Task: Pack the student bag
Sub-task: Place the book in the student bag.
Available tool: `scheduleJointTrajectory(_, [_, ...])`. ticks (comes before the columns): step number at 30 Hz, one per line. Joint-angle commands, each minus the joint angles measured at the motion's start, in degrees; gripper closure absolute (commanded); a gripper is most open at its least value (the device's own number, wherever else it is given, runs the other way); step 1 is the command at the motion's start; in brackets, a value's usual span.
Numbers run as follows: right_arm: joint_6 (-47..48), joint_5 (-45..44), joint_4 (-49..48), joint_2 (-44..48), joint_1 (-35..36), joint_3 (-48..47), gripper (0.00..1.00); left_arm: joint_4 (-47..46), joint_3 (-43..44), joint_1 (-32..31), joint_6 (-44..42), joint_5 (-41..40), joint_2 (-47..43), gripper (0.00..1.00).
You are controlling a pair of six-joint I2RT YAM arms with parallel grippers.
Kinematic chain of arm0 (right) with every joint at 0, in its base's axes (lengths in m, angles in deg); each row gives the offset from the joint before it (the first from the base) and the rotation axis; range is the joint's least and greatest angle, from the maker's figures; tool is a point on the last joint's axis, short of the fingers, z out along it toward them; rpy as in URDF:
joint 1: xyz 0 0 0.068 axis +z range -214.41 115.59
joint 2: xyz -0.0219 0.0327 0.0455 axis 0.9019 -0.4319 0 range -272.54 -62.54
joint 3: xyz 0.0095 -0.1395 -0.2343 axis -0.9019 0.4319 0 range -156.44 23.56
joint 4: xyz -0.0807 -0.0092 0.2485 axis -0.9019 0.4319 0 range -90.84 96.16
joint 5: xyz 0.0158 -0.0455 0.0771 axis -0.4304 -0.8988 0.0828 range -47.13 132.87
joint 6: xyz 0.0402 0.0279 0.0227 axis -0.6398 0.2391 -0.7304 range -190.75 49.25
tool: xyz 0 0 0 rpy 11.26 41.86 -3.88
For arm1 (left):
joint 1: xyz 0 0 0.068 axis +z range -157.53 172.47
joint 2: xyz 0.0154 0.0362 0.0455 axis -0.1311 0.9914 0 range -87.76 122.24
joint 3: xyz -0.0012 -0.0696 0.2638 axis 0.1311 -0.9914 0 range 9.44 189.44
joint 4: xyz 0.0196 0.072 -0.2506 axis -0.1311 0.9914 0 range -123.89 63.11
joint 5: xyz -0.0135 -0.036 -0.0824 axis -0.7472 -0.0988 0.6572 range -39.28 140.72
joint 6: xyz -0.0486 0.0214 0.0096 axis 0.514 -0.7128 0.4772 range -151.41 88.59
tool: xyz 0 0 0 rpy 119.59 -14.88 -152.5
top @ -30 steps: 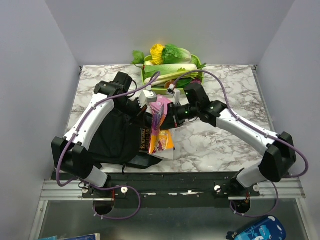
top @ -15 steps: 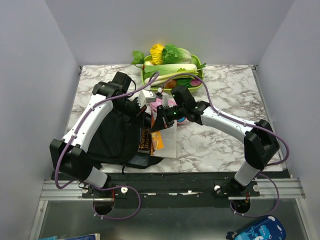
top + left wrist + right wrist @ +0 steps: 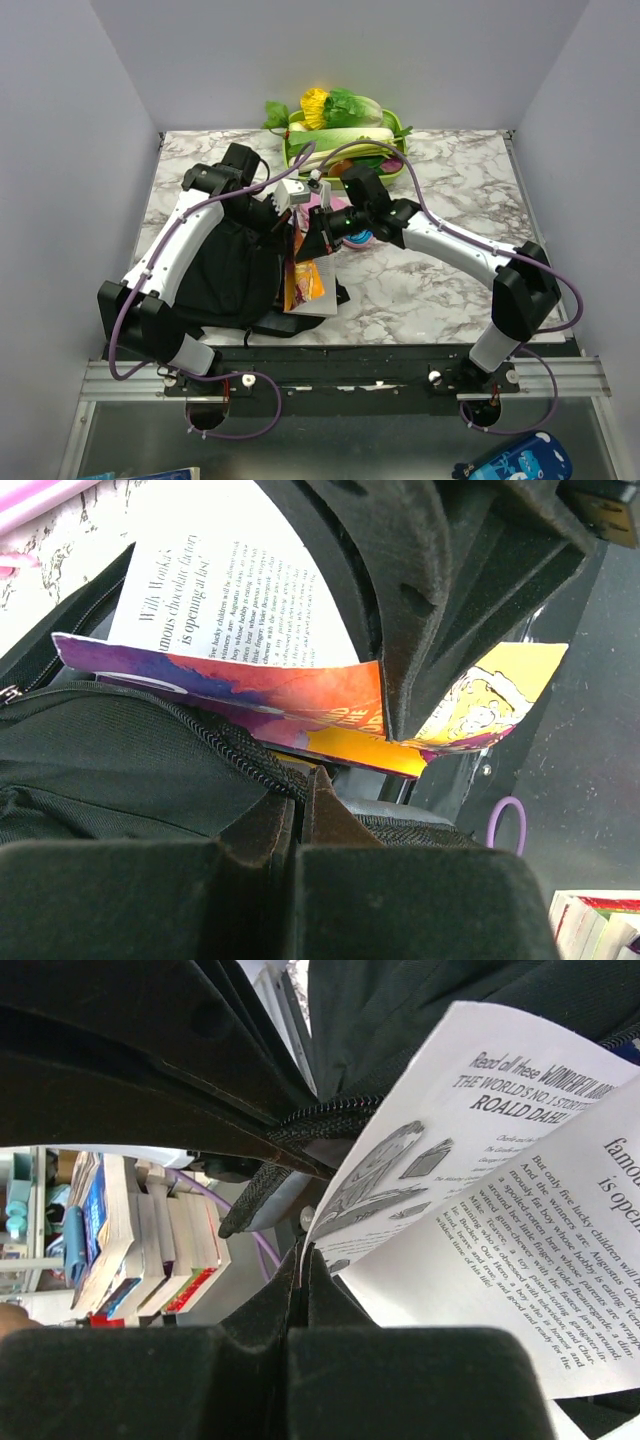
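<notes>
Left end effector point(image 3: 300, 785): jaws together, clamped on the zip edge point(image 3: 235, 750) of the large soft black fabric backpack point(image 3: 230, 280), holding the mouth up. Backpack lies on the left half of the white marble-pattern table point(image 3: 430, 290), near the front edge, under the left arm.

Change over the last second: the thin floppy paperback with the orange-and-purple glossy cover point(image 3: 308, 285) has moved left from lying across the opening, and now sits over the mouth, still outside the bag. The right arm swung left with it. My read: insertion is not yet under way, since the paperback is still outside.

Right end effector point(image 3: 298, 1260): jaws together, pinching the paperback's printed white pages.

Materials: backpack is limp woven nylon with a coarse toothed zip, and sags unless held. The paperback bends easily; the cover is curling against the zip edge and likely to snag there.
</notes>
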Motion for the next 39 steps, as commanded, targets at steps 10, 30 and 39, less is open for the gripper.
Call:
scheduleJointTrajectory(10, [0.1,4.3,-2.3,-7.5,0.8,-3.5,0.99,0.4,3.9,-0.1,1.6,4.2,-2.8,1.00])
scheduleJointTrajectory(30, [8.3,-18.9,9.8,-2.2,0.9,4.5,0.35,0.5,0.9,0.0,-0.4,3.6,-0.9,1.00])
scheduleJointTrajectory(39, [9.7,-27.3,11.7,3.9,0.8,9.0,0.00,0.8,1.0,0.0,-0.9,3.9,-0.9,1.00])
